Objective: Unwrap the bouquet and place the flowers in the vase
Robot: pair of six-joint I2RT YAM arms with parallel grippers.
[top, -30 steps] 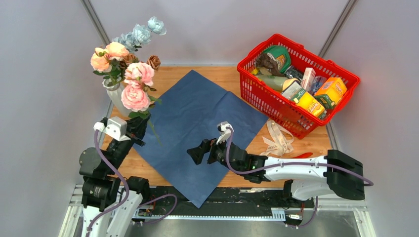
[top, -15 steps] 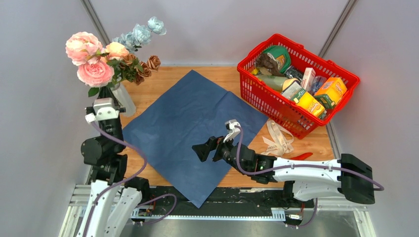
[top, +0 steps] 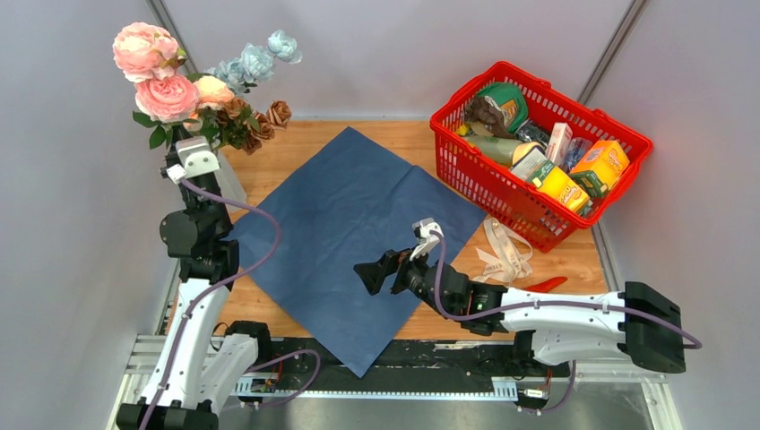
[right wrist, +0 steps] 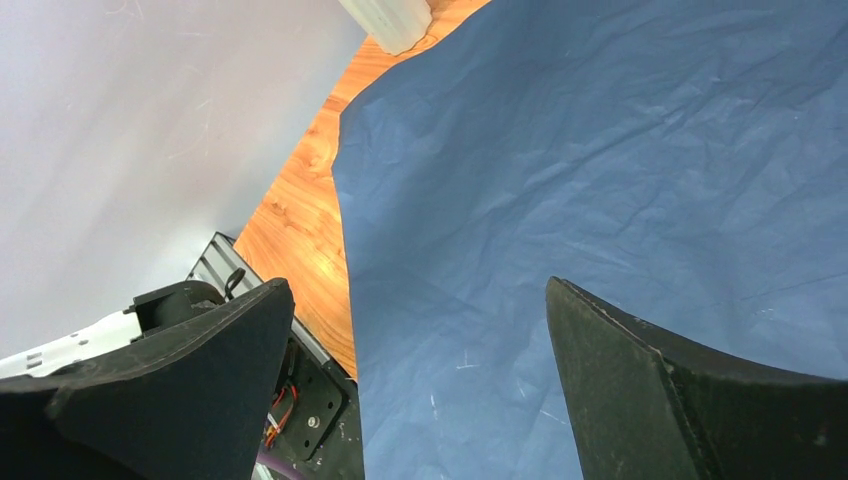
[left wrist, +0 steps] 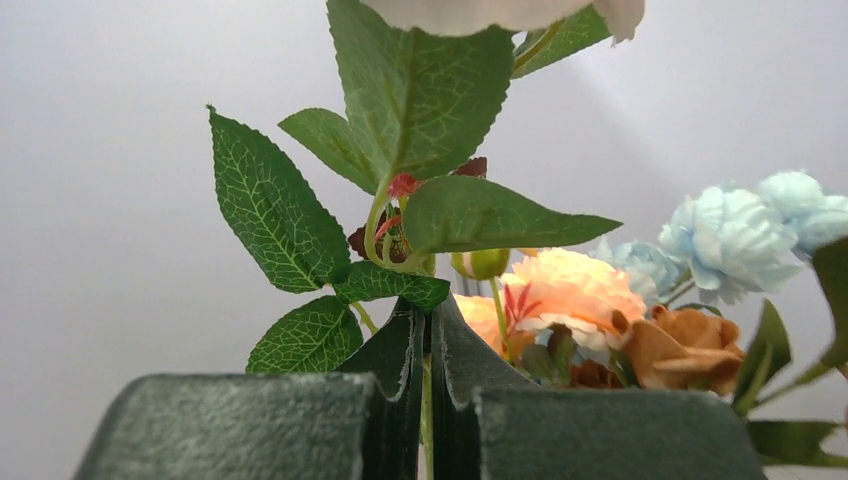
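Grey-walled cell with a wooden table (top: 296, 148), on which a creased sheet of dark blue wrapping paper (top: 341, 215) lies spread flat. The left gripper (left wrist: 428, 320), jaws pressed together, pinches the thin green stem (left wrist: 427, 400) of the pink artificial flowers (top: 152, 76), held high over the tall ribbed white vase (right wrist: 390, 18) in the far-left corner. The right gripper (right wrist: 415, 290) hovers over the paper, spread and empty. The stems look light, wiry and top-heavy, so they are probably best gripped low, below the leaves.
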